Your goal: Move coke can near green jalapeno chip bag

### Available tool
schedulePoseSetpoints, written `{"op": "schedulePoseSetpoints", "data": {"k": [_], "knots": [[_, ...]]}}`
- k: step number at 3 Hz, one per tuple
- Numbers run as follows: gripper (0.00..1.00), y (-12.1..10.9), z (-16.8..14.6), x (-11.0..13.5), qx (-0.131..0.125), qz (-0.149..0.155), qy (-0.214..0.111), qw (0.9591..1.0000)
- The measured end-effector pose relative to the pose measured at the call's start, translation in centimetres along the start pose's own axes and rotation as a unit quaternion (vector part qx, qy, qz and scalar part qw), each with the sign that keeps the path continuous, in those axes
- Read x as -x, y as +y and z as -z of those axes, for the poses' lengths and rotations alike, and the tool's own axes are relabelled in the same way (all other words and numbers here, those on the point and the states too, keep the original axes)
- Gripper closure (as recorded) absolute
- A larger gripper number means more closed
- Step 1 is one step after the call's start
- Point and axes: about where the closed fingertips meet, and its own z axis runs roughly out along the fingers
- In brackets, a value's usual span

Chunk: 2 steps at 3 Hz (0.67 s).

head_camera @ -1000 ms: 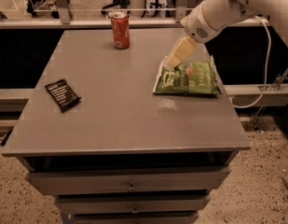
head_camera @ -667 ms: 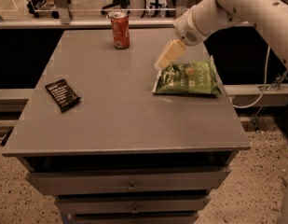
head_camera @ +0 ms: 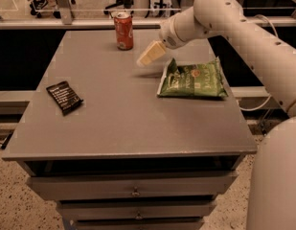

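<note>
The red coke can [head_camera: 123,30] stands upright near the far edge of the grey table [head_camera: 123,123], left of centre. The green jalapeno chip bag [head_camera: 194,79] lies flat on the right side of the table. My gripper [head_camera: 150,54] hangs above the table between the two, to the right of and a little nearer than the can, and just left of the bag's top left corner. It touches neither. The white arm reaches in from the upper right.
A small black rectangular packet [head_camera: 64,96] lies on the left side of the table. The table top sits on a drawer cabinet [head_camera: 133,191]. A rail [head_camera: 90,23] runs behind the far edge, with chair legs beyond it.
My gripper has moved left, away from over the bag and toward the can. The can, bag and packet have not moved.
</note>
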Motion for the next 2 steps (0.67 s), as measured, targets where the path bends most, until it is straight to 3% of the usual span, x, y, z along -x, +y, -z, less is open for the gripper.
{"op": "schedulePoseSetpoints", "data": {"k": [1, 2], "knots": [[0.0, -1.8, -3.4, 1.7, -0.017, -0.027, -0.047, 0.9984], [0.0, -3.4, -5.9, 3.7, -0.031, -0.05, -0.092, 0.994]]}}
